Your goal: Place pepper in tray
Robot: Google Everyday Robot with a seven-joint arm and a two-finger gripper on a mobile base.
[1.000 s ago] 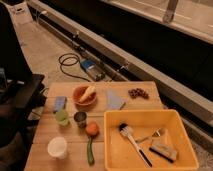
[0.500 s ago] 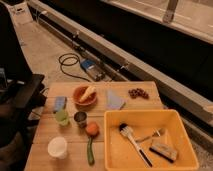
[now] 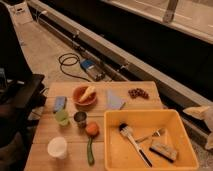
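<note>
On the light wooden table (image 3: 44, 132), the long, thin, dark green pepper (image 3: 90, 151) is laid just left of the big yellow plastic tray (image 3: 116, 150). The gripper is not seen near it and is opened wide.

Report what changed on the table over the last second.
Nothing on the table visibly changed. The hand has just come into view at the right edge, to the right of the yellow tray, holding nothing. The green pepper still lies on the table below the orange fruit, outside the tray.

The tray (image 3: 116, 157) is bright yellow on a light wooden tabletop (image 3: 50, 132). A dark green pepper (image 3: 90, 151) lies below an orange fruit (image 3: 92, 129). The pale hand (image 3: 202, 125) sits by the tray's right edge.
</note>
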